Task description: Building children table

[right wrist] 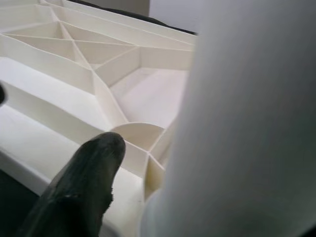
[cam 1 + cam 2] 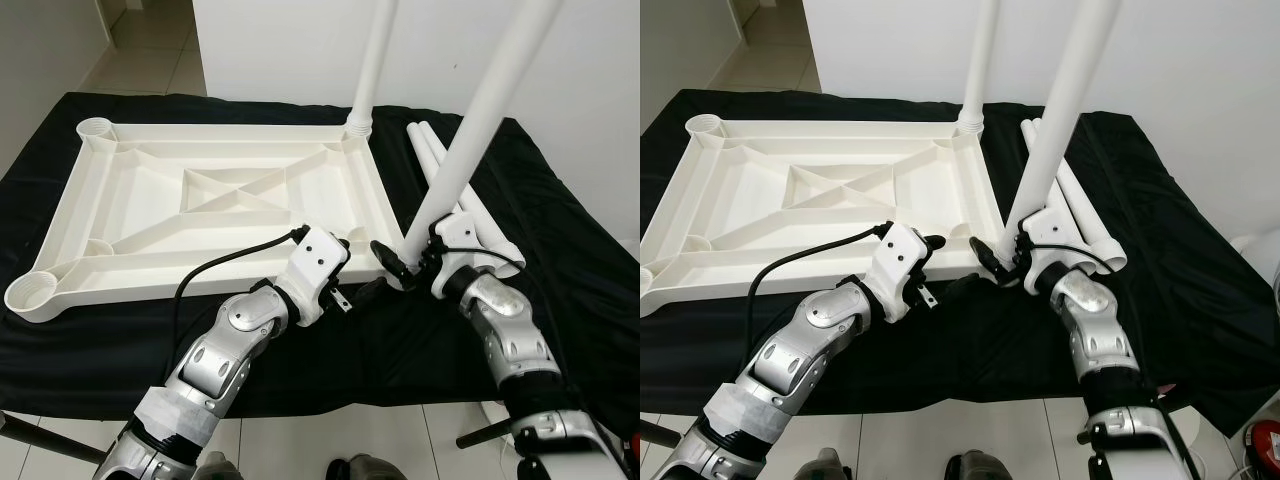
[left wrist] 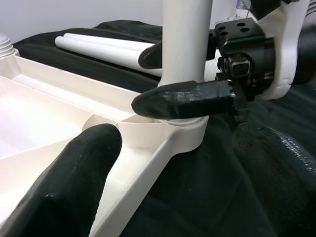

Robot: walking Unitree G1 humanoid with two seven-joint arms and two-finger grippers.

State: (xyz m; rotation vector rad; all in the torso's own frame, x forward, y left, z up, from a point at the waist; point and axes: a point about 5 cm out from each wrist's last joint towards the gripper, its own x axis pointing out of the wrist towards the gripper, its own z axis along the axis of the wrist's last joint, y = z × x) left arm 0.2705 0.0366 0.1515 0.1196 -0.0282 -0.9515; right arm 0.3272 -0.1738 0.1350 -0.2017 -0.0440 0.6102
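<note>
Lower centre, the left gripper (image 2: 352, 296) waits open beside the tabletop (image 2: 215, 205) corner. The right gripper (image 2: 400, 268) clamps a white leg (image 2: 480, 120) rising toward upper right; black cloth (image 2: 560, 250) lies around.

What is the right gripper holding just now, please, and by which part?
The right gripper clasps a white table leg near its lower end, at the tabletop's near corner socket.

one upturned tabletop (image 2: 200, 200), two legs standing in it (image 2: 375, 60) (image 2: 480, 120), two spare legs lying (image 2: 445, 165).
</note>
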